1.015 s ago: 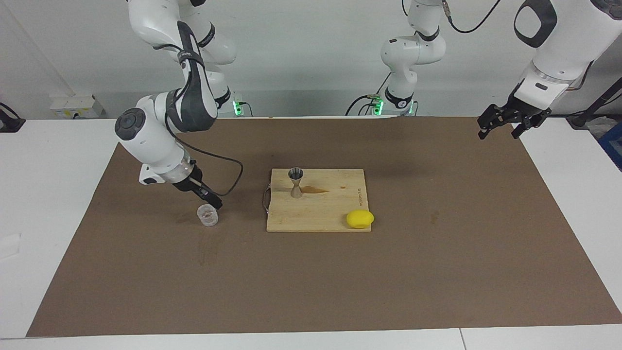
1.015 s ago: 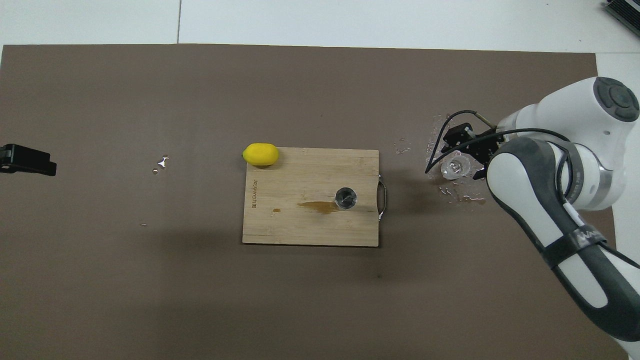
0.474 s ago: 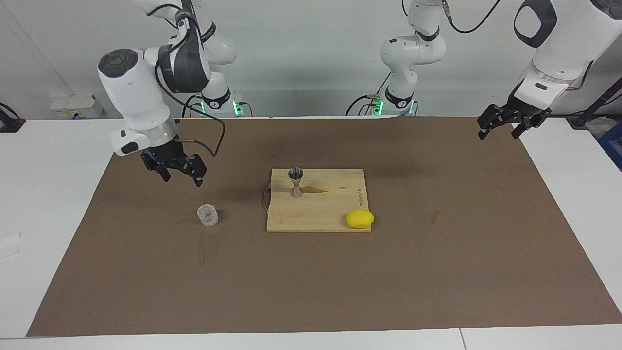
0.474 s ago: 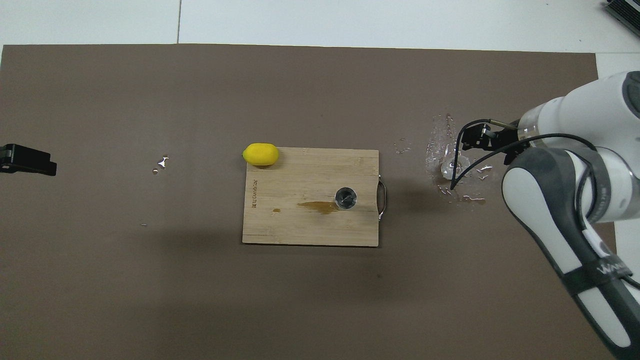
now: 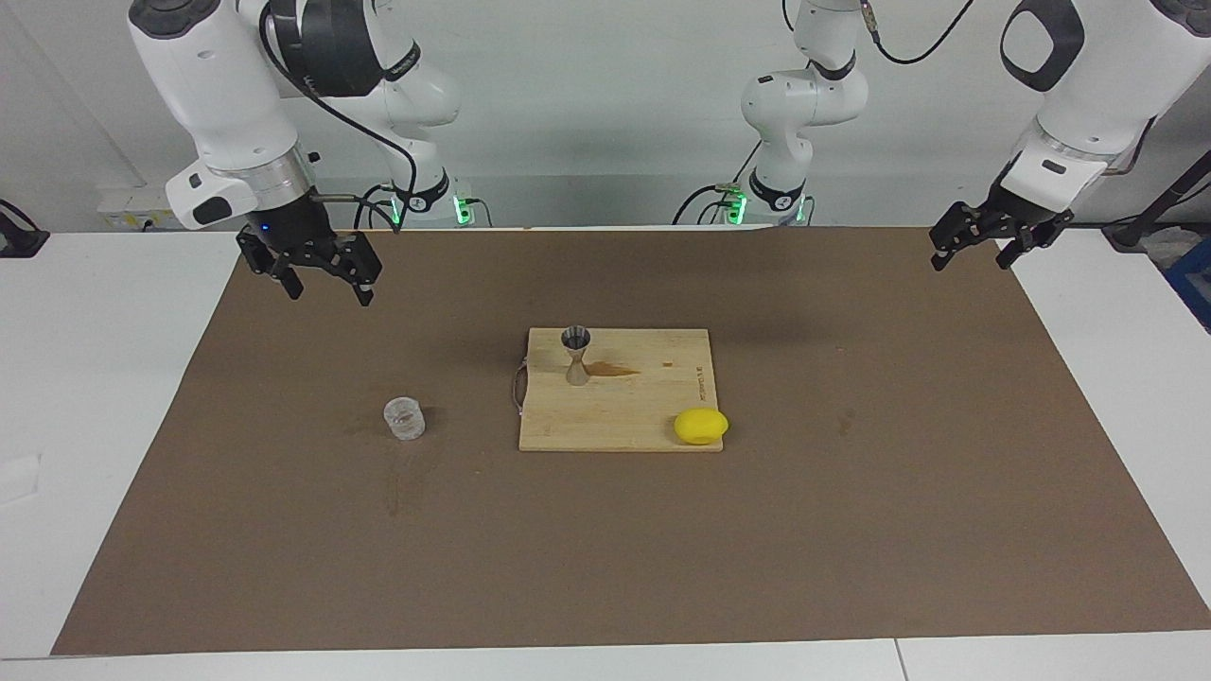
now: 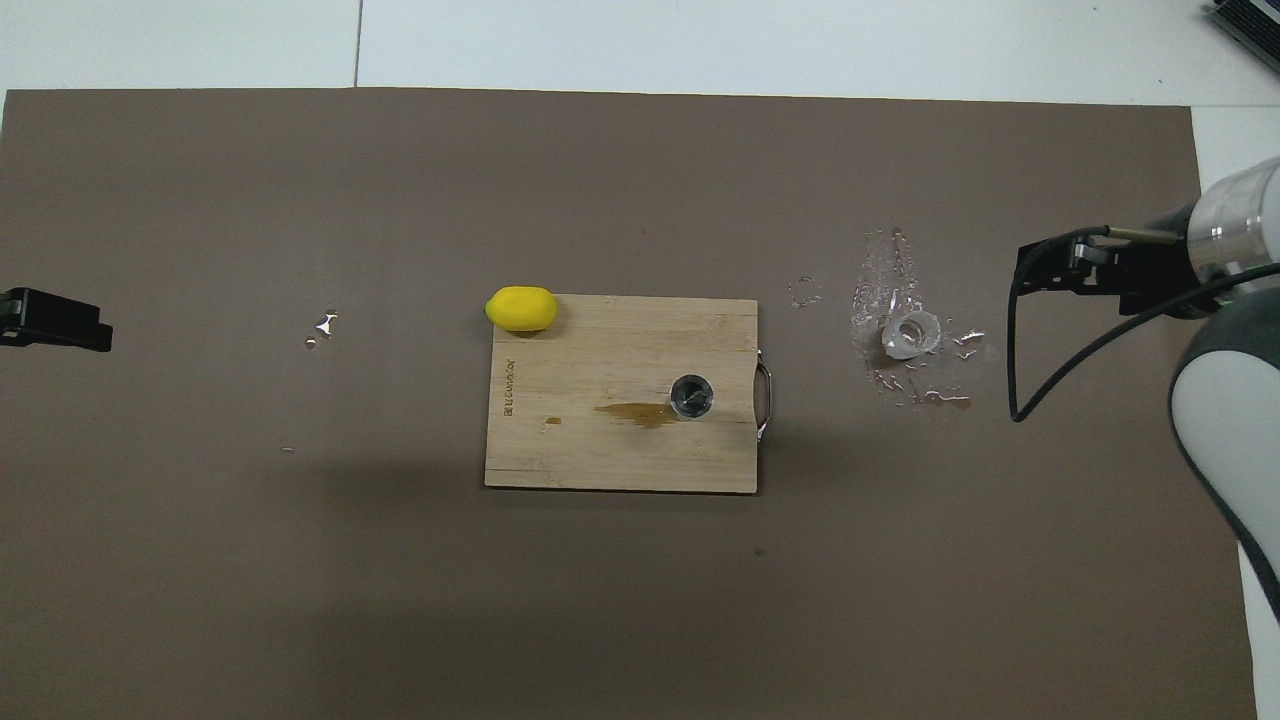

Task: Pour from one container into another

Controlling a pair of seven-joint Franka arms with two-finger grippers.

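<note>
The clear ribbed cup (image 5: 404, 418) stands upright on the brown mat toward the right arm's end of the table; it also shows in the overhead view (image 6: 910, 334). The silvery hourglass jigger (image 5: 576, 355) stands upright on the wooden cutting board (image 5: 643, 407), and from overhead I look into its top (image 6: 691, 396). My right gripper (image 5: 326, 288) is open and empty, raised over the mat well clear of the cup; it also shows in the overhead view (image 6: 1045, 268). My left gripper (image 5: 970, 255) is open and empty, waiting over the mat's edge at the left arm's end (image 6: 55, 320).
A yellow lemon (image 5: 701, 426) lies at the board's corner farthest from the robots. A brown liquid stain (image 6: 635, 412) marks the board beside the jigger. Droplets (image 6: 880, 290) are scattered on the mat around the cup. The board has a metal handle (image 6: 765, 398) facing the cup.
My right gripper has risen from beside the cup and moved slightly outward, away from the board, leaving the cup standing on the mat. The left arm has not moved.
</note>
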